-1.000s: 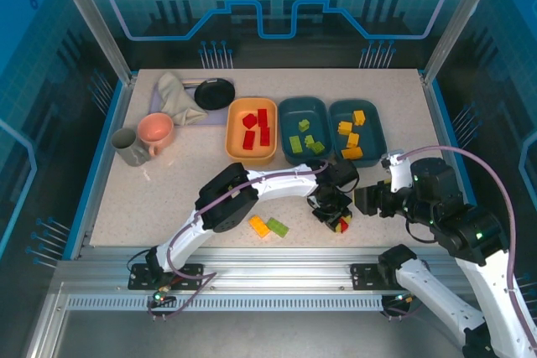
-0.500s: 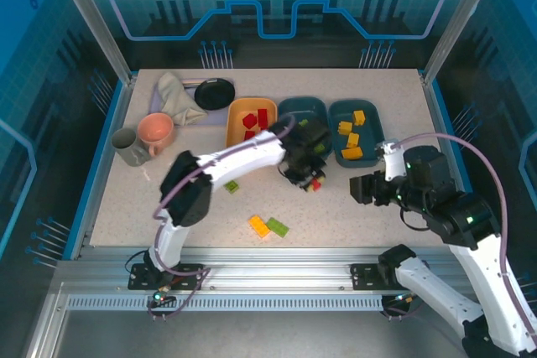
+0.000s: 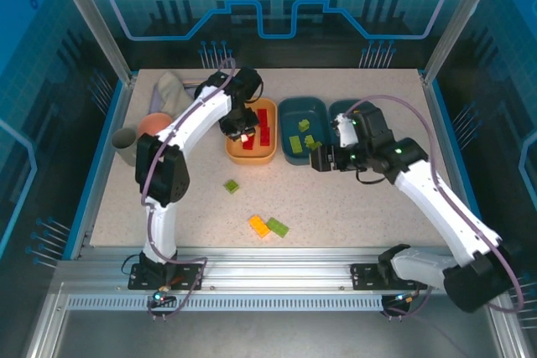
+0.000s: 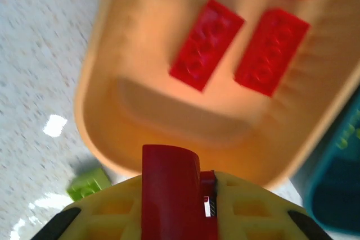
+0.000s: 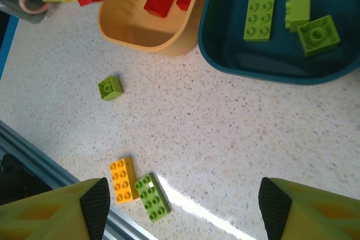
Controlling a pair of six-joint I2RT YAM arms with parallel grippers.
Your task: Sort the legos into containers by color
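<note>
The red studded plastic brick (image 4: 170, 186) is pinched tight in the closed jaws of the left arm (image 3: 195, 115). It now hangs over the near-left rim of the light orange rounded plastic tray (image 3: 252, 157). Half a second ago it was being carried above the speckled tabletop (image 3: 352, 207), in front of the dark teal tray of lime green bricks (image 3: 304, 101).

Four more red bricks (image 4: 207, 43) lie in the orange tray beyond it. Out on the tabletop nothing has shifted. A small square lime green brick (image 3: 231, 185) sits alone, and nearer the front a yellow-orange oblong brick (image 3: 259, 225) lies just beside a lime green oblong brick (image 3: 278, 226).

The left arm reaches far from its base, elbow raised and forearm angled towards the back. The right arm (image 3: 424, 182) has swung in from the right side. Its jaws stand wide apart and hold nothing, hovering above the near edge of the teal tray.
</note>
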